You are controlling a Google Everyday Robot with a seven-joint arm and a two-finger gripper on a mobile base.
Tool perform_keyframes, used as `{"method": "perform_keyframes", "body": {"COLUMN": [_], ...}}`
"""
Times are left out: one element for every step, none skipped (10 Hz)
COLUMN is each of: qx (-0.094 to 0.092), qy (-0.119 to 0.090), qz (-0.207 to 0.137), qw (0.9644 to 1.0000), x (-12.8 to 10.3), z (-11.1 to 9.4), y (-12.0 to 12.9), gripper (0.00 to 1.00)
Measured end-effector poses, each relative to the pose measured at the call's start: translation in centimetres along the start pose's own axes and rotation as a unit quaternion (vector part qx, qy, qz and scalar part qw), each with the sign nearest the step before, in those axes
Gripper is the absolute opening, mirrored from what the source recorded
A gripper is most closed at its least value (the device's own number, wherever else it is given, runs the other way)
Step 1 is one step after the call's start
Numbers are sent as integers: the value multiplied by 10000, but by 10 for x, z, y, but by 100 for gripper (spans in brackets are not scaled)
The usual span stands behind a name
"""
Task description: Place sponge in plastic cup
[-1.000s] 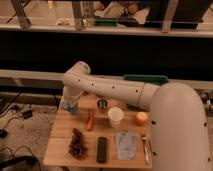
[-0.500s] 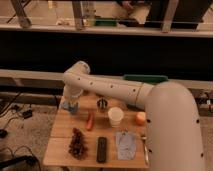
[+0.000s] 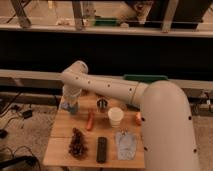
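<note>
The small blue sponge is at the far left corner of the wooden table. My gripper hangs down from the white arm right at the sponge and partly hides it. I cannot tell whether it holds the sponge. The whitish plastic cup stands upright near the table's middle, well to the right of the gripper, with nothing showing at its rim.
A dark metallic object stands behind the cup. An orange fruit is to the cup's right and a reddish stick-shaped item to its left. A dark cluster, a black bar and a grey-blue pouch line the front.
The gripper stays at the table's far left corner by the sponge, at most a little lower. The objects on the table have not moved.
</note>
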Motion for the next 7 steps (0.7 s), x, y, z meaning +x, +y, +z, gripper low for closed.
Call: {"method": "perform_keyframes", "body": {"qx": [-1, 1, 1, 1, 2, 0, 0], "qy": [1, 4, 7, 6, 6, 5, 4], "qz": [8, 16, 25, 24, 24, 26, 26], "qw": [10000, 10000, 10000, 10000, 10000, 10000, 10000], "x": [1, 1, 2, 2, 2, 2, 2], "z": [0, 0, -1, 0, 0, 0, 0], "y": [1, 1, 1, 1, 1, 2, 2], "gripper": [6, 15, 26, 35, 46, 56, 66]}}
